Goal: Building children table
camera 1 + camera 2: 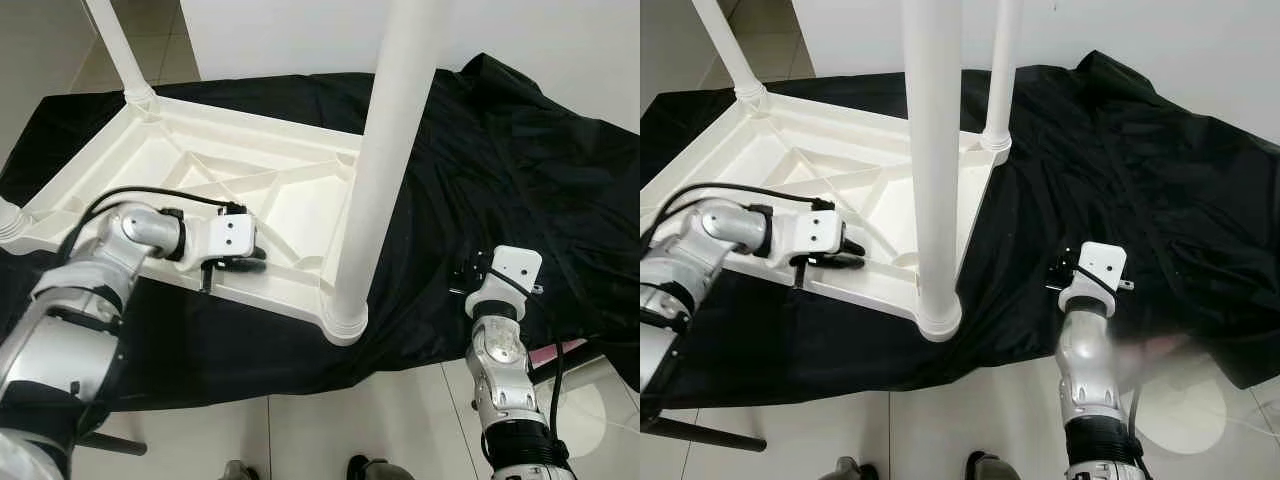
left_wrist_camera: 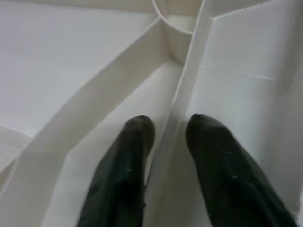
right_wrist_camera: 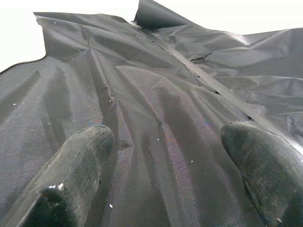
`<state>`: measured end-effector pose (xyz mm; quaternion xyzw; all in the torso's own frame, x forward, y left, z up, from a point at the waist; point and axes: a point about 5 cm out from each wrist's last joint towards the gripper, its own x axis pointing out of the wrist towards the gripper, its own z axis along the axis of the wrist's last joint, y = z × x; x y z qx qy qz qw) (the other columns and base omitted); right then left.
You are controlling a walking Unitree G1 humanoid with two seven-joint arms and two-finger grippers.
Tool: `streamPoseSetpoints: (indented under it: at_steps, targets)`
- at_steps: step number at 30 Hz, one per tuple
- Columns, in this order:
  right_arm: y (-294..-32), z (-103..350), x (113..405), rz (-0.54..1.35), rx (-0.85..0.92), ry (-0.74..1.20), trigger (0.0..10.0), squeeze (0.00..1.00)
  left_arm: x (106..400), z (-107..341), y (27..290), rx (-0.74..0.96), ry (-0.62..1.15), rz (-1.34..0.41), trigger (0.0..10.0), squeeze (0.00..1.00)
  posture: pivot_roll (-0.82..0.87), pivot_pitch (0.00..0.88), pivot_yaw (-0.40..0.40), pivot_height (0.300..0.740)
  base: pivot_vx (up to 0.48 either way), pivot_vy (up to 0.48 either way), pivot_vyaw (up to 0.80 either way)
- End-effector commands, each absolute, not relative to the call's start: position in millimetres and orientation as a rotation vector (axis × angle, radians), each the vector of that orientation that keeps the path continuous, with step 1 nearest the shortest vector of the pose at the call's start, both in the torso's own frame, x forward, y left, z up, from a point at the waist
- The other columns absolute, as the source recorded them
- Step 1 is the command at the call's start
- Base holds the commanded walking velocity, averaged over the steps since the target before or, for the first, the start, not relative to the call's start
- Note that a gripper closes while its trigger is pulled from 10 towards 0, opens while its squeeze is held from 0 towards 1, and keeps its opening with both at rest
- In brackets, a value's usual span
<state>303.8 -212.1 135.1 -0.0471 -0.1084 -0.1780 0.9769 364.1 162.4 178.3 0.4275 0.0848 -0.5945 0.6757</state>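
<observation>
White kids' table lies upside down on a black cloth, 3 legs fitted & standing up, incl. the near leg. Left gripper sits inside the underside w/ its 2 fingers narrowly straddling a thin rib, seemingly pinching it. Right gripper hovers wide over bare cloth, holding nothing. Risk: thin rib gives poor purchase, so a tug could slip off or tip the table, wobbling the legs.
</observation>
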Motion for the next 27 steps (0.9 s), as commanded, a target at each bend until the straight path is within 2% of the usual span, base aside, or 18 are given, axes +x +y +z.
streamPoseSetpoints:
  at_steps: [1, 4, 5, 12, 13, 16, 27]
  targets:
    - [-211.7, 130.6, 303.6, -0.360, -0.096, -0.197, 10.0, 0.00, 357.9, 160.1, 169.9, 0.920, 0.284, -1.360, 10.0, 1.00, -0.05, 0.161, 0.032, 0.740, 0.000, 0.000, 0.00]
    - [-211.2, 130.9, 304.1, -0.359, -0.095, -0.199, 10.0, 0.00, 357.4, 159.4, 169.3, 0.913, 0.278, -1.362, 10.0, 1.00, -0.05, 0.159, 0.031, 0.740, 0.000, 0.000, 0.00]
    - [-211.0, 130.9, 304.5, -0.358, -0.095, -0.199, 10.0, 0.00, 356.5, 157.9, 169.0, 0.917, 0.279, -1.369, 10.0, 0.00, -0.05, 0.158, 0.030, 0.740, 0.000, 0.000, 0.00]
    - [-210.2, 131.1, 305.1, -0.356, -0.094, -0.200, 10.0, 0.00, 355.6, 154.5, 169.2, 0.902, 0.301, -1.373, 10.0, 0.00, -0.05, 0.157, 0.030, 0.740, 0.000, 0.000, 0.00]
    - [-209.9, 131.2, 305.4, -0.355, -0.094, -0.200, 10.0, 0.00, 356.4, 153.9, 169.6, 0.898, 0.311, -1.360, 0.0, 0.00, -0.05, 0.157, 0.031, 0.740, 0.000, 0.000, 0.00]
    - [-210.7, 131.1, 305.2, -0.358, -0.093, -0.201, 10.0, 0.00, 359.6, 154.1, 168.3, 0.872, 0.303, -1.308, 0.0, 0.00, -0.05, 0.155, 0.032, 0.740, 0.000, 0.000, 0.00]
    - [-210.0, 131.5, 306.8, -0.359, -0.091, -0.202, 10.0, 0.00, 361.5, 154.9, 156.4, 0.830, 0.251, -1.299, 0.0, 0.00, -0.05, 0.152, 0.033, 0.740, 0.000, 0.000, 0.00]
